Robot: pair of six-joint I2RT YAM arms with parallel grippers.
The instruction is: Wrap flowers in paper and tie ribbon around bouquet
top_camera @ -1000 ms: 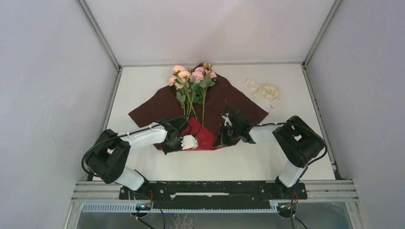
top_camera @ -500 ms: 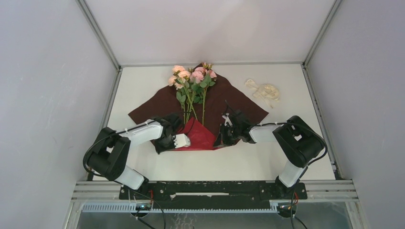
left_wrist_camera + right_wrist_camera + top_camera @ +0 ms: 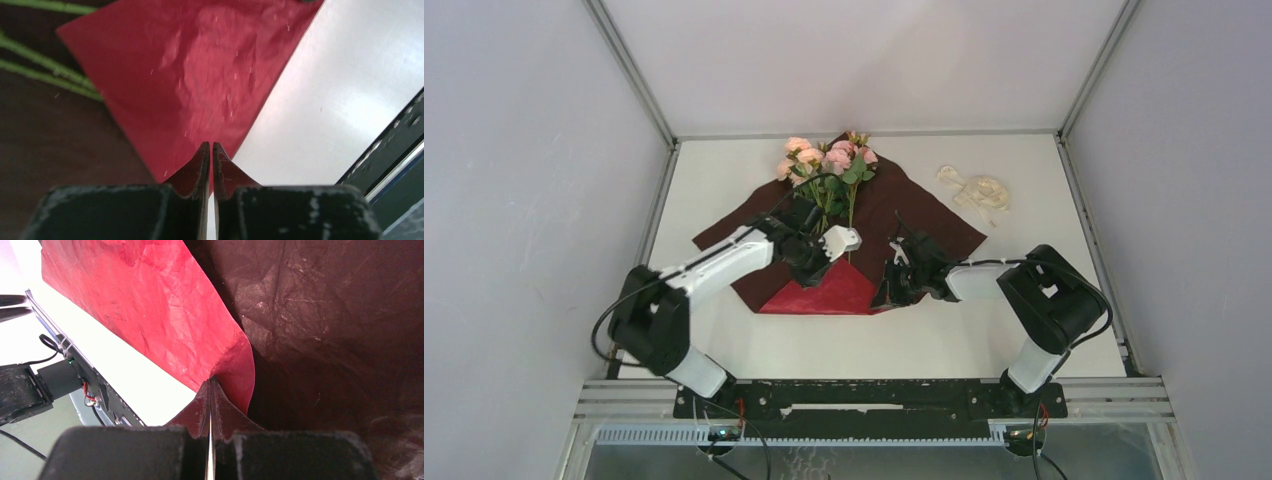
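Note:
The paper (image 3: 924, 215) lies spread as a dark diamond, its near corner folded up into a bright red triangular flap (image 3: 834, 290). On it lie the flowers (image 3: 829, 165), pink heads at the far end and thin green stems (image 3: 45, 62) running down under the flap's tip. My left gripper (image 3: 816, 262) hovers over the flap (image 3: 200, 60) near the stems; its jaws stand a hair's width apart with nothing between them. My right gripper (image 3: 892, 285) is shut on the flap's curled right edge (image 3: 235, 360). The cream ribbon (image 3: 977, 190) lies bunched at the far right, untouched.
The white table (image 3: 714, 180) is boxed in by grey walls and metal corner posts. A black front rail (image 3: 874, 395) carries both arm bases. In the left wrist view the table's near edge and rail (image 3: 395, 145) run along the right.
My left gripper has left the flap's left edge and swung up and right, over the stems. The flap stays folded. The right gripper has not moved.

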